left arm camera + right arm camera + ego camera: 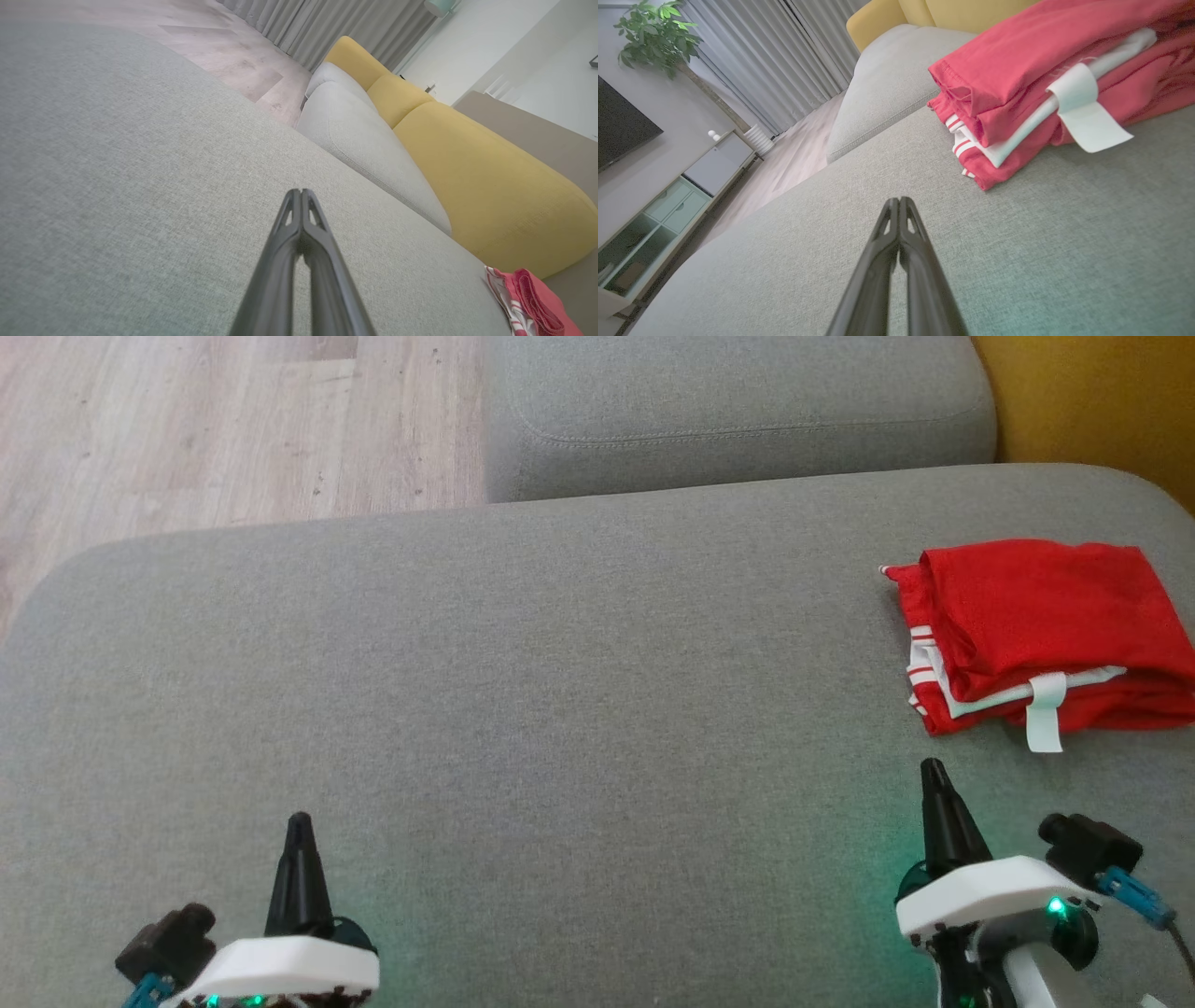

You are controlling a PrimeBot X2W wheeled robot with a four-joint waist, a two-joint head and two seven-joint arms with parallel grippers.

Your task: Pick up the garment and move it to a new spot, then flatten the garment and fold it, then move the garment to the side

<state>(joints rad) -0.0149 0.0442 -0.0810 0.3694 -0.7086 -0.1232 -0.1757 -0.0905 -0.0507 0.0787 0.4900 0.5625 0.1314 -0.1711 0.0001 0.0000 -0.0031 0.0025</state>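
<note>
Sofa seat (560,691): wide grey fabric cushion.
Garment (1036,607): red with white stripes, folded into a stack, lying on the seat's right side.
Right jaws: pressed together, gripping nothing, near the garment's front edge but not touching it.
Left jaws: pressed together, empty, over bare seat, well apart from the garment.
Tag (1046,714): white, hanging off the garment's front fold.
</note>
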